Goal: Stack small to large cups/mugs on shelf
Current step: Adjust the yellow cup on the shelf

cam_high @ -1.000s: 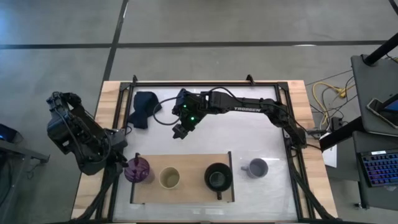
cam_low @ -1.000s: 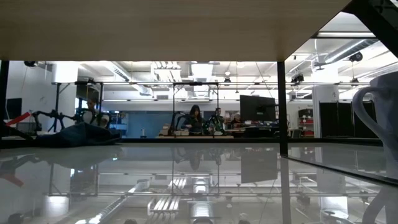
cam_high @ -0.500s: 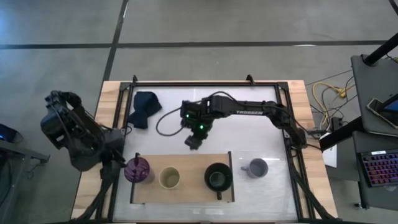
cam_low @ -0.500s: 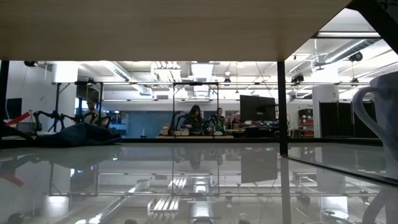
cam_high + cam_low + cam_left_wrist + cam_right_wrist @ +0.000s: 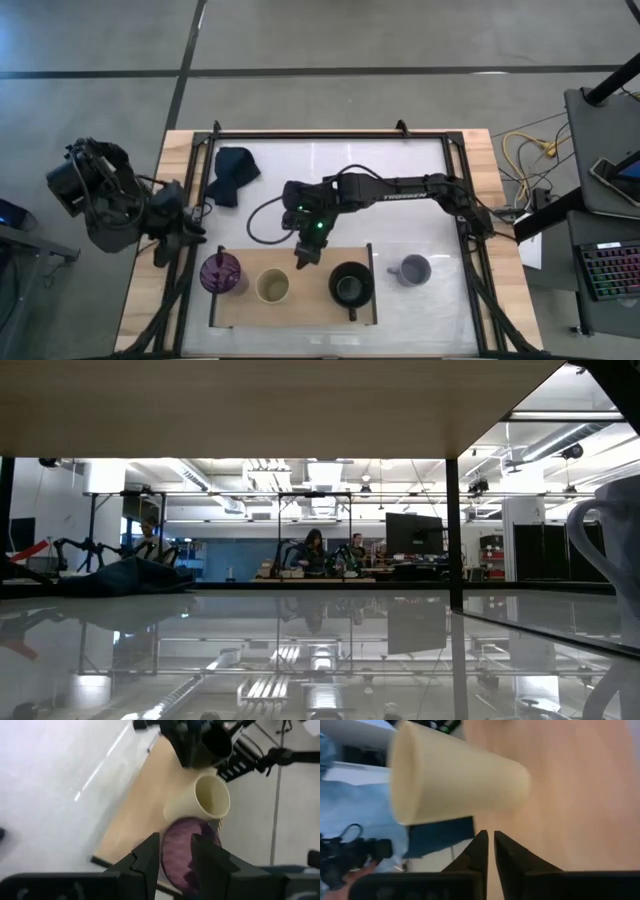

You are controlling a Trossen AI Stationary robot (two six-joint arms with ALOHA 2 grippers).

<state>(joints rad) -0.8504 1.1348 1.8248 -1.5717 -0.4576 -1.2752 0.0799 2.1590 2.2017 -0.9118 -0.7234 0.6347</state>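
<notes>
On the light-wood shelf [image 5: 310, 302] stand, from left to right, the purple tumbler [image 5: 220, 272], the beige cup [image 5: 272, 286] and the black mug [image 5: 350, 284], each on its base. The lavender-grey mug [image 5: 411, 269] stands on the white tabletop, right of the shelf. My left gripper [image 5: 192, 242] is open, up and to the left of the tumbler [image 5: 187, 851], which shows beyond its fingers. My right gripper [image 5: 303, 258] hangs shut over the shelf's far edge between the beige cup [image 5: 455, 777] and the black mug, with nothing between its fingers [image 5: 481, 845].
A dark blue cloth [image 5: 232, 175] lies at the table's far left corner. A black cable [image 5: 262, 205] runs from the right arm across the white tabletop. The table's black frame [image 5: 330, 134] borders the work area. White tabletop lies between the cloth and the shelf.
My right gripper has gone from the middle of the table toward the near edge and now hangs over the shelf's far edge between the beige cup and the black mug. My left arm has drawn back from the purple tumbler toward the table's left and far side.
</notes>
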